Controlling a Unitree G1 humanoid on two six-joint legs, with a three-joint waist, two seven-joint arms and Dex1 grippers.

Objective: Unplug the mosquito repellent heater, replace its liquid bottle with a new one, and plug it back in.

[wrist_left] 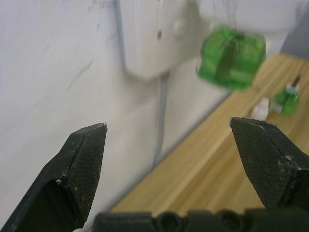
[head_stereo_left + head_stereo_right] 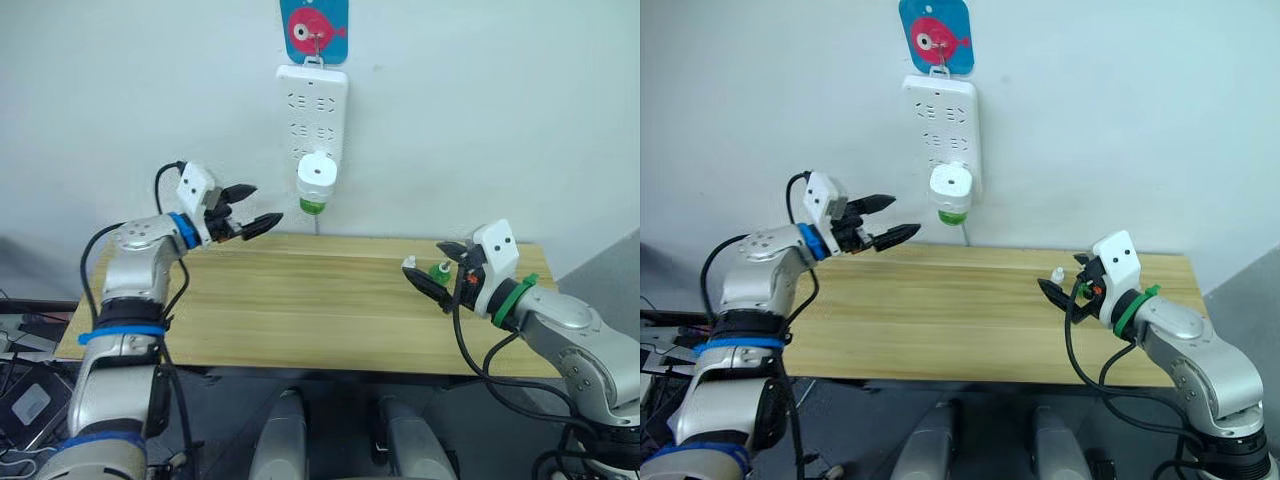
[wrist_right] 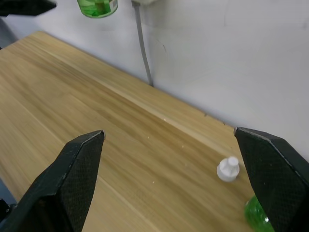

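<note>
Both hands agape — left hand [image 2: 248,207] near the plugged-in mosquito repellent heater [image 2: 316,178], right hand [image 2: 428,275] over the table [image 2: 300,300].

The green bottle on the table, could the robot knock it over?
Maybe. The new green bottle and a small white cap stand right by the open right gripper, so a careless sweep could tip them. The open left gripper is near the mosquito repellent heater; a skewed pull might tug the wall power strip on its hook.
</note>
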